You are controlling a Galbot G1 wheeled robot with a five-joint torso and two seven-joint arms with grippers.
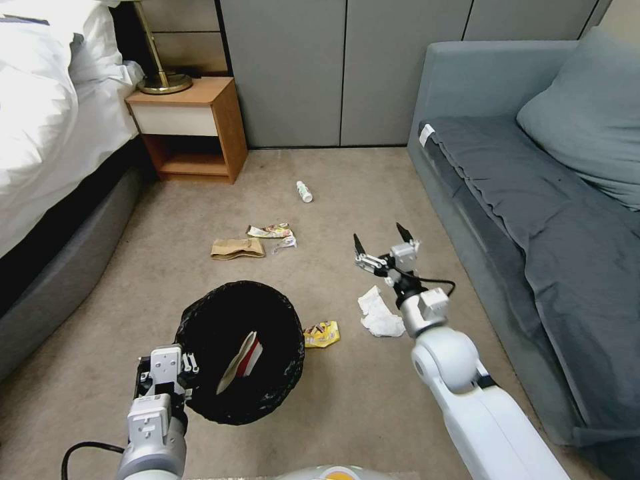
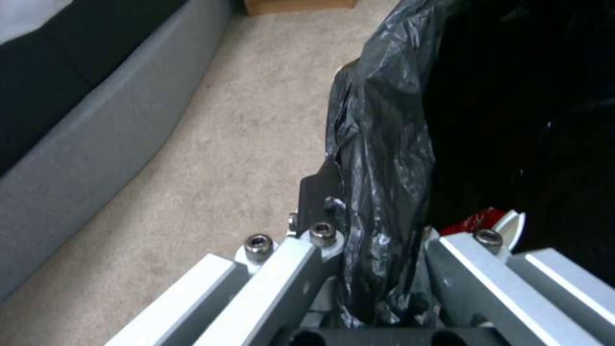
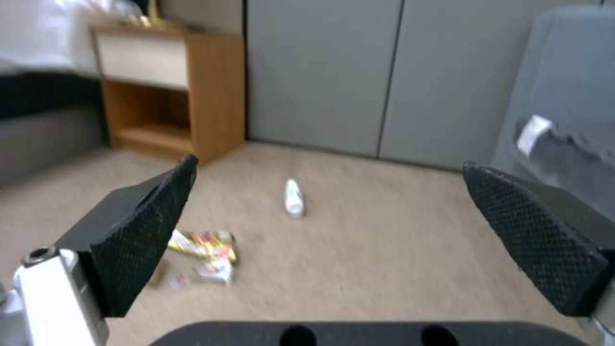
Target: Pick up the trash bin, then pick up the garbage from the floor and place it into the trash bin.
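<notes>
**Bin gripped at the rim, right pincer spread above the carpet**

We see the left pincer clenched on the near rim of the trash bin, its fingers pinching the black liner bag from either side. The bin sits in front of the robot's left arm, and a red-white packet leans inside it. The right pincer hangs released, jaws wide apart, above the carpet beside the grey sofa. A crumpled white tissue lies on the floor just beside the right wrist, and a yellow wrapper lies just beside the bin. Farther off we note a brown paper bag, a colourful snack wrapper and a small white bottle, near the wooden nightstand. Whether the bin touches the carpet we cannot tell.
</notes>
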